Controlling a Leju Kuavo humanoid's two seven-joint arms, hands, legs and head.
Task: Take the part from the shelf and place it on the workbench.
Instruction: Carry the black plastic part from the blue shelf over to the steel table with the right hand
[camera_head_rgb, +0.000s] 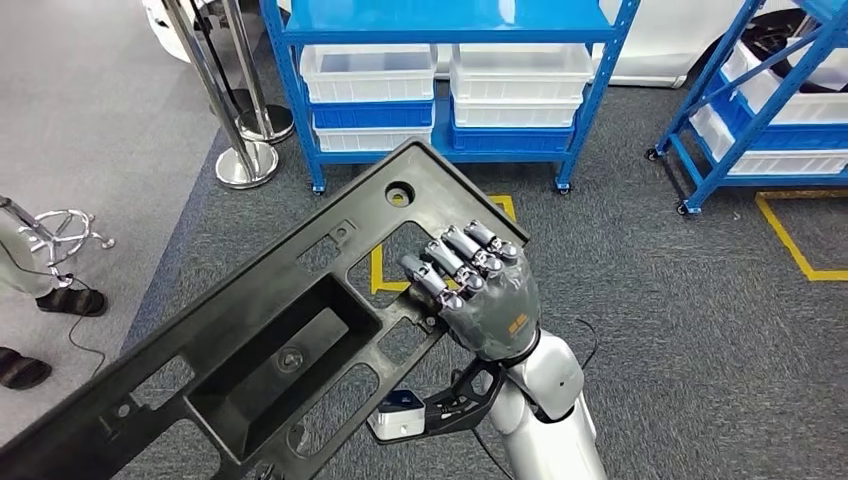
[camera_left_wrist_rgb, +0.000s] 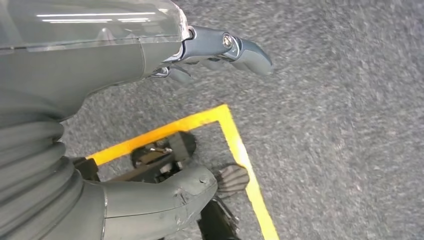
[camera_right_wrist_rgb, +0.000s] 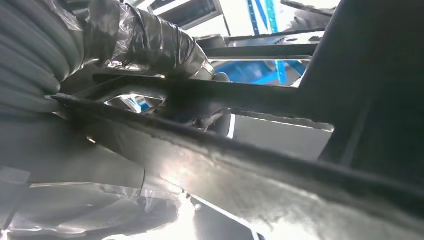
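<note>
I am carrying the part, a long black panel with cut-outs, out in front of the body and above the floor, with the shelf ahead and no desk in sight yet. My worry is that the panel is swinging or slipping: the right robot hand is gripping just one rib near the upper end, fingers hooked through an opening, so most of the length is hanging away toward my left and levering on that hold. Turning could also be knocking the far corner into the shelf or the posts nearby. The left robot hand is hanging over the floor with its fingers spread and nothing in it, well away from the part.
</note>
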